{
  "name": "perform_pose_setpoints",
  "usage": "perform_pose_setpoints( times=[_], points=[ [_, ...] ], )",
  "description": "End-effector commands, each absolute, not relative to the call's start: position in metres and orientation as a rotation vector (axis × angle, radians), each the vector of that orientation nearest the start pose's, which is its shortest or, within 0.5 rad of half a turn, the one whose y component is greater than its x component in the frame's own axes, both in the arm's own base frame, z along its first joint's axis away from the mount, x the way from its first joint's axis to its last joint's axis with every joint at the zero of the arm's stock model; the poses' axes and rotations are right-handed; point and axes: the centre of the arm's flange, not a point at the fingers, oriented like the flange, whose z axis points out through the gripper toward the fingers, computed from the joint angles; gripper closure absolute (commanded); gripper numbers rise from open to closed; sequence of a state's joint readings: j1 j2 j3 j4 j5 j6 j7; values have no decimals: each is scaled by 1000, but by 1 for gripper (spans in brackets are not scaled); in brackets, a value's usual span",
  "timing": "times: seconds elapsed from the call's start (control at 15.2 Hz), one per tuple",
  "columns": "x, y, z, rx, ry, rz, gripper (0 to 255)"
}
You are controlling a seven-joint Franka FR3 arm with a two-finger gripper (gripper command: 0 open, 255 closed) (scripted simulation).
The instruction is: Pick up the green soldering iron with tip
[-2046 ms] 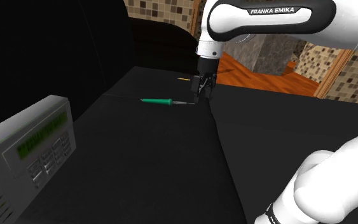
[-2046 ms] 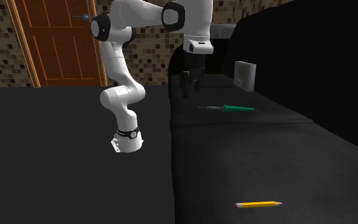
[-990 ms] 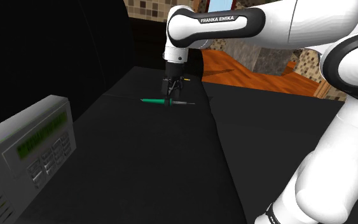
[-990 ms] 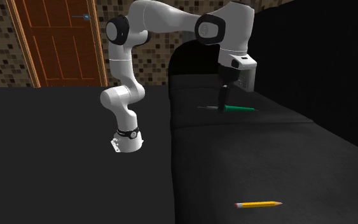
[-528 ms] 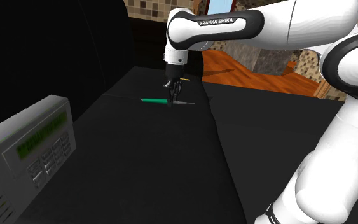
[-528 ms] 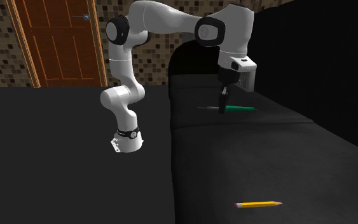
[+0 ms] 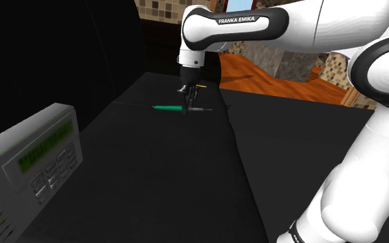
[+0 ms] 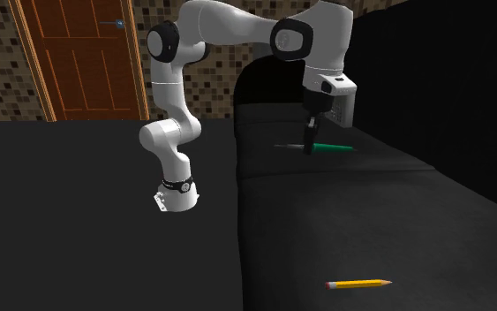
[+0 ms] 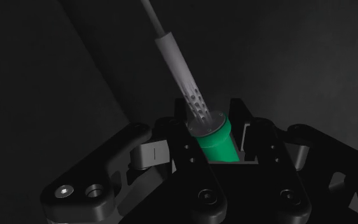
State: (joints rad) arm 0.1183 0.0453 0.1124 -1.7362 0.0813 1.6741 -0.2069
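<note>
- We see the gripper (image 9: 217,129) clamped on the iron (image 9: 214,145): its two black fingers (image 9: 252,130) press against the green handle from either side, just behind the collar.
- The grey perforated shaft and thin tip run out sideways, across the way the gripper points, slanting to the upper left in the wrist view.
- In the shoulder view the gripper (image 7: 186,110) points down at the dark surface (image 7: 151,179) and grips the iron (image 7: 165,109) near where the handle meets the shaft; the handle sticks out to one side of the fingers and the tip to the other.
- We cannot tell whether the iron (image 8: 335,148) touches the surface under the gripper (image 8: 308,148) or hangs just above it.
- A pencil (image 8: 358,284) lies flat, well apart from the gripper.
- A grey keypad box (image 7: 30,162) with a green display stands well apart from the gripper, on the handle's side.
</note>
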Motion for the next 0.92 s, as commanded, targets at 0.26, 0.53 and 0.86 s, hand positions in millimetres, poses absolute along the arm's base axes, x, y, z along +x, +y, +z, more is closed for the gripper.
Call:
perform_pose_setpoints(
  times=[0.26, 0.53, 0.86],
  points=[
    [549, 136, 561, -2984, -644, 166, 255],
    [549, 136, 582, -2984, -644, 166, 255],
    [549, 136, 599, -2984, -644, 166, 255]
  ],
)
